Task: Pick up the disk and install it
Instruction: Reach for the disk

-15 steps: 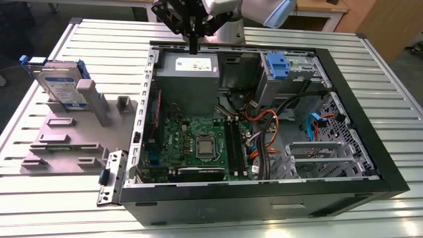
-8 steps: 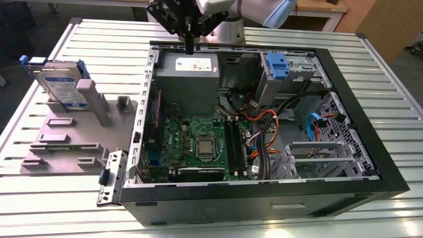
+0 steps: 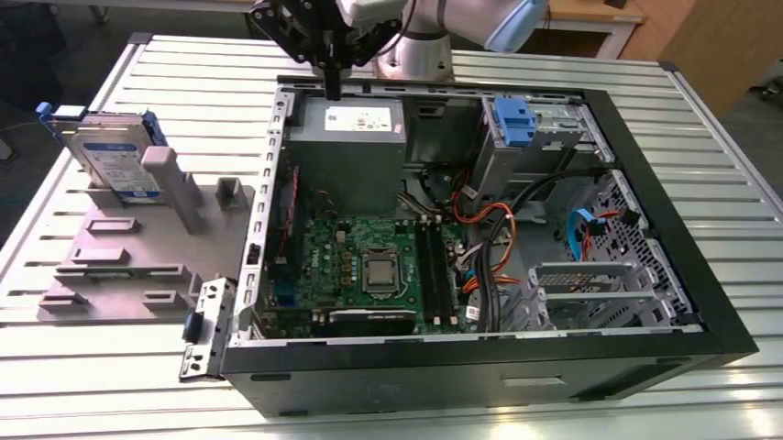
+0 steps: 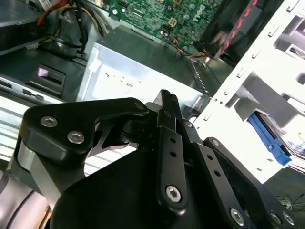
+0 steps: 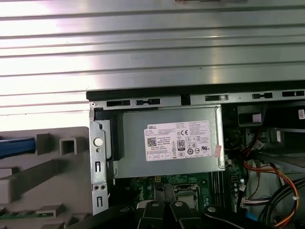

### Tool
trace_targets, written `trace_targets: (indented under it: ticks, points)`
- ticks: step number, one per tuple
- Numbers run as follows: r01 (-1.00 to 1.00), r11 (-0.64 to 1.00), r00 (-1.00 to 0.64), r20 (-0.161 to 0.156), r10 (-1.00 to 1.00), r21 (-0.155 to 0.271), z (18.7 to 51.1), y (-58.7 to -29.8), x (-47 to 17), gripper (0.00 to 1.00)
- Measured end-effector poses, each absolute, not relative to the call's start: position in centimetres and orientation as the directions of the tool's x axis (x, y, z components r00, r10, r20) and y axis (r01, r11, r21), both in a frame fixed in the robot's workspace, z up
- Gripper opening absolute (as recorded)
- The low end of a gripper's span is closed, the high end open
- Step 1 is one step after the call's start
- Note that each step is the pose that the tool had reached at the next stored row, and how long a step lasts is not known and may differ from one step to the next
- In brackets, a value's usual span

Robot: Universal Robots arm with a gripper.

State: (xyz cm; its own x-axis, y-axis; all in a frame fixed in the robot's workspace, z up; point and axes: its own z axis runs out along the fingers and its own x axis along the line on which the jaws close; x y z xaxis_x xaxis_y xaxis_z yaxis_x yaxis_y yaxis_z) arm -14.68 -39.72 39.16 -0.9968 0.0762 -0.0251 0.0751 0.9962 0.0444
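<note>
The fingers [image 4: 169,138] are pressed together with nothing between them, so the gripper [image 3: 330,90] is empty. It hangs pointing down over the back corner of the open computer case [image 3: 685,302], just above the grey power supply [image 3: 348,137]. In the first wrist view the power supply's white sticker [image 5: 178,140] lies directly below.

Outside the case, towards the exterior view's left, a grey fixture [image 3: 123,266] sits on the slatted metal table [image 3: 722,183]. The disk [image 3: 110,156] stands on edge in this fixture, beside a grey post [image 3: 165,183] and well apart from the gripper. Nothing has been picked up yet.

The step in hand looks like the reach for the disk. To do it well, the jaws should be spread before the gripper comes down. They should straddle the disk's flat faces near its upper edge and stay clear of the post. A straight lift along the slot would probably keep the blue carrier from binding. The case wall [image 3: 271,183] lies between the gripper and the fixture, so crossing high would be safest.
</note>
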Motion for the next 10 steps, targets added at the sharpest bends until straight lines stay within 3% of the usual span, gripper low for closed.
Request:
trace_targets:
  ticks: [10]
  points:
    - [0.075, 0.996, -0.997, -0.025, 0.076, 0.045, 39.1, -39.6, -16.3, 0.11]
